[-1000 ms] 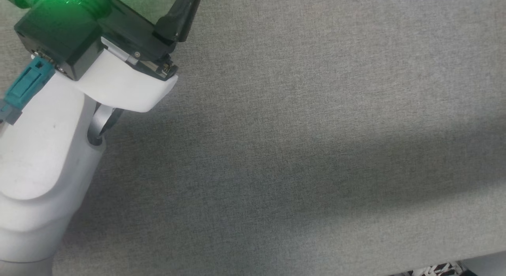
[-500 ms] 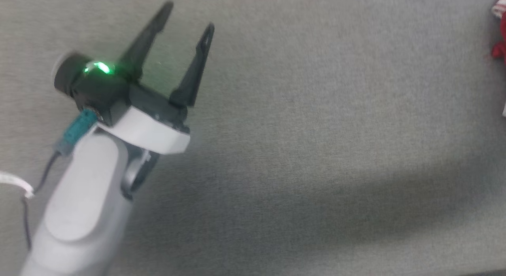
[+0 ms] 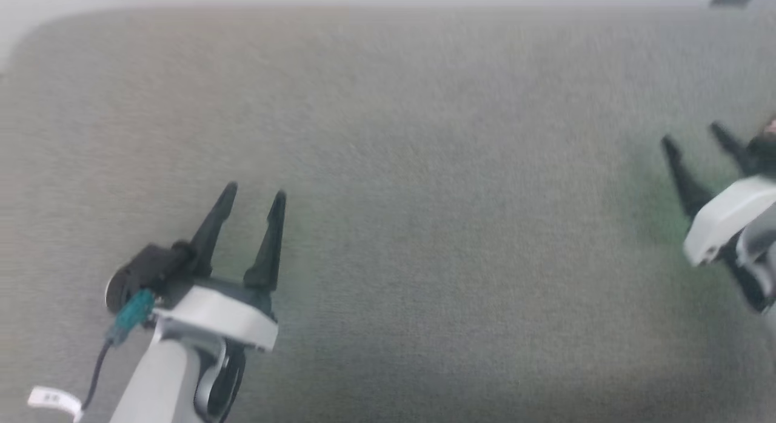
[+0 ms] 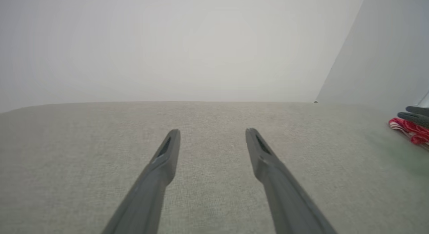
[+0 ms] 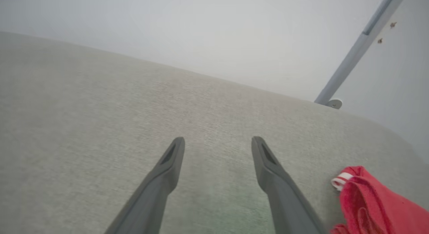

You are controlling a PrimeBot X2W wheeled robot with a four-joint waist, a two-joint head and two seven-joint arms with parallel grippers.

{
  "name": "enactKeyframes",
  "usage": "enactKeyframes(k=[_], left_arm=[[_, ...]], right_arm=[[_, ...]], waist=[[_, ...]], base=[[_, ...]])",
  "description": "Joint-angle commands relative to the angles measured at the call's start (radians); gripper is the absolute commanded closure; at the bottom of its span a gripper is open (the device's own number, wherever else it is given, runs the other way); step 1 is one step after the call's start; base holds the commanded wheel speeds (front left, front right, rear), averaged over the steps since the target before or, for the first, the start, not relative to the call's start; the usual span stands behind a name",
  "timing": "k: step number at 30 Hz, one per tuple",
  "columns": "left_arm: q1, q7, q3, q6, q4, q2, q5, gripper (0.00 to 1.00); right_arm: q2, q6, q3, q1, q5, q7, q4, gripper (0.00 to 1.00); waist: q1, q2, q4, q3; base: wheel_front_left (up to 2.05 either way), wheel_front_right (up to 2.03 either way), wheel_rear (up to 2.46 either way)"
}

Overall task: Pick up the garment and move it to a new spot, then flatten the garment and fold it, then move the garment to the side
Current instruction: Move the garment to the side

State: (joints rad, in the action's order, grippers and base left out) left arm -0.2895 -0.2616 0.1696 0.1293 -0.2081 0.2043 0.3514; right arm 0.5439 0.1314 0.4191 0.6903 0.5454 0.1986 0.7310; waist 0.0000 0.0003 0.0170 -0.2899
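- While my left pincer [image 3: 256, 191] hung over the flat grey woven-cloth tabletop [image 3: 424, 168], its two long dark fingers stood apart with nothing between them.
- My right pincer [image 3: 691, 134] sat at the right edge of the head view, its fingers likewise spread and empty.
- The soft bright-red garment [image 5: 375, 200] with red-and-white striped trim lay bunched on the cloth just beside my right pincer, on its outer side.
- From my left wrist, that red heap showed at the far right edge, well apart from my left pincer.
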Motion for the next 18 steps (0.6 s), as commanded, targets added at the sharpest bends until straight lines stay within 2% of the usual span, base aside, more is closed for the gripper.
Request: enactKeyframes(k=[1,8,18], left_arm=[[0.032,-0.004,-0.013,0.002,-0.002,-0.007,-0.008,0.00],[0.168,-0.004,-0.083,0.002,-0.017,-0.009,-0.010,0.00],[0.311,-0.004,-0.136,0.002,0.012,0.003,-0.008,0.00]], right_arm=[[-0.011,-0.001,0.005,-0.033,-0.008,0.016,-0.012,0.00],[-0.096,-0.001,-0.029,-0.196,-0.016,0.054,-0.077,0.00],[-0.215,-0.001,-0.239,-0.426,-0.065,0.067,-0.239,0.00]], waist=[[0.0000,-0.0003,0.062,0.098],[0.0000,-0.0003,0.071,0.219],[0.0000,-0.0003,0.052,0.311]], base=[[0.00,0.00,0.00],[0.00,0.00,0.00],[0.00,0.00,0.00]])
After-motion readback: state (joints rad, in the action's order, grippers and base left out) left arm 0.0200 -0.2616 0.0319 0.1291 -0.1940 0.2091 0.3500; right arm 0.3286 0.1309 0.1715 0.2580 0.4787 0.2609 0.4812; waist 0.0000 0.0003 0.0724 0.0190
